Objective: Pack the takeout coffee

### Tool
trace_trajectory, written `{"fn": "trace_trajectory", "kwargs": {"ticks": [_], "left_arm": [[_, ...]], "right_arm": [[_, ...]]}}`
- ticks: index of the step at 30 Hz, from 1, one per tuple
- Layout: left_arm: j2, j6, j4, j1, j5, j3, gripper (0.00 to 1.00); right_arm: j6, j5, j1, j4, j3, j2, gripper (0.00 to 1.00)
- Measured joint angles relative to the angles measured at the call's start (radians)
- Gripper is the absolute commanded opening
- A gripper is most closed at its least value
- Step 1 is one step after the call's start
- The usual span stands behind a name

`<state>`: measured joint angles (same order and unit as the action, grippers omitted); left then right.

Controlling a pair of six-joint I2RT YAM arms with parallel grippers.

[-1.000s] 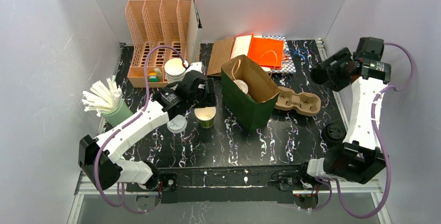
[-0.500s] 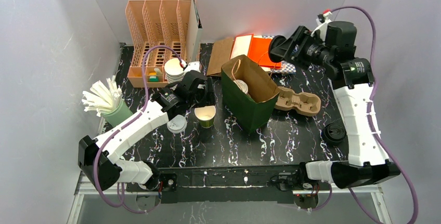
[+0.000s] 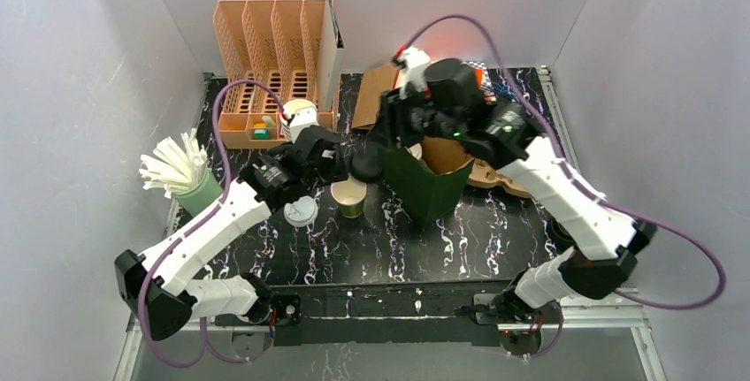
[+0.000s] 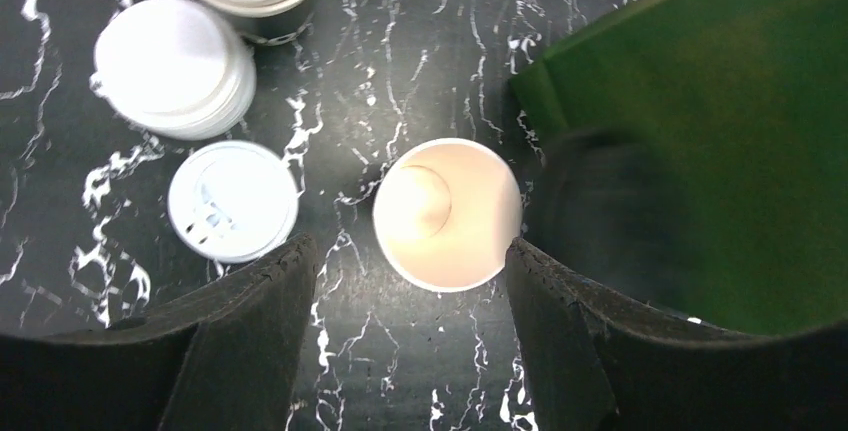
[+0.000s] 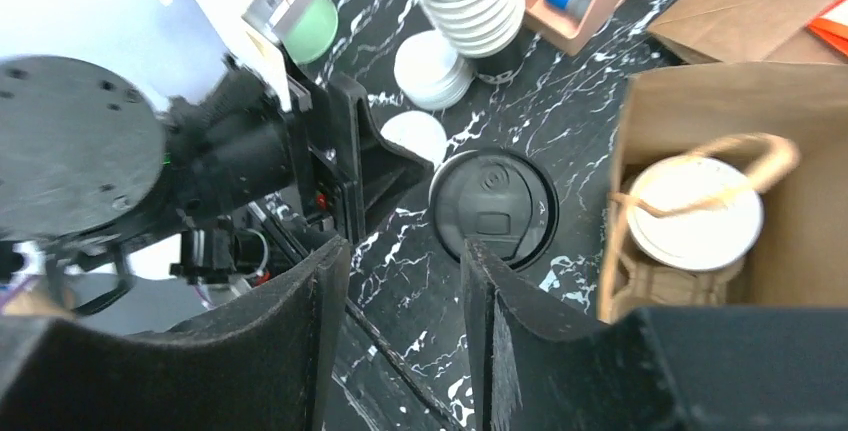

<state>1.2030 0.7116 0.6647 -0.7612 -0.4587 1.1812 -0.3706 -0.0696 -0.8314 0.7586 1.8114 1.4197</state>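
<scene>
The takeout coffee cup (image 4: 447,213) stands lidless on the tabletop (image 3: 398,248), just beside the green bag (image 3: 424,188), and the left gripper (image 4: 410,251) hovers above it, open, not clamped! The right gripper (image 5: 405,251) hovers close, fingers apart, a black lid (image 5: 495,209) at its tips; gripped or not, I cannot tell. Lidding and bagging both look left to do.
</scene>
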Motion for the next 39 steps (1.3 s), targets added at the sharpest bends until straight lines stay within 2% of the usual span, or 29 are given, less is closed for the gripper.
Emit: {"fn": "trace_trajectory", "kwargs": {"ticks": [4,11,18,25,30,33,39], "left_arm": [[-0.072,0.088,0.079,0.039,-0.034,-0.005,0.64],[-0.219,0.182,0.154,0.136,-0.051,-0.051,0.61],[-0.238,0.180,0.150,0.137,-0.005,-0.126,0.55],[-0.209,0.103,0.105,0.137,0.086,-0.127,0.54],[-0.221,0.024,0.078,0.137,0.200,-0.127,0.54],[-0.236,0.005,0.081,0.137,0.239,-0.127,0.54],[-0.277,0.002,0.138,0.137,0.246,-0.126,0.54]], "right_arm": [[0.040,0.062,-0.105,0.009,0.010,0.100,0.53],[0.055,0.101,-0.121,0.045,-0.024,0.151,0.55],[0.032,0.138,-0.163,0.039,-0.245,0.047,0.60],[-0.047,0.241,-0.347,0.039,-0.583,-0.098,0.74],[-0.130,0.287,-0.472,0.056,-0.755,-0.208,0.76],[-0.158,0.312,-0.525,0.046,-0.801,-0.198,0.74],[-0.202,0.367,-0.574,-0.072,-0.874,-0.051,0.67]]}}
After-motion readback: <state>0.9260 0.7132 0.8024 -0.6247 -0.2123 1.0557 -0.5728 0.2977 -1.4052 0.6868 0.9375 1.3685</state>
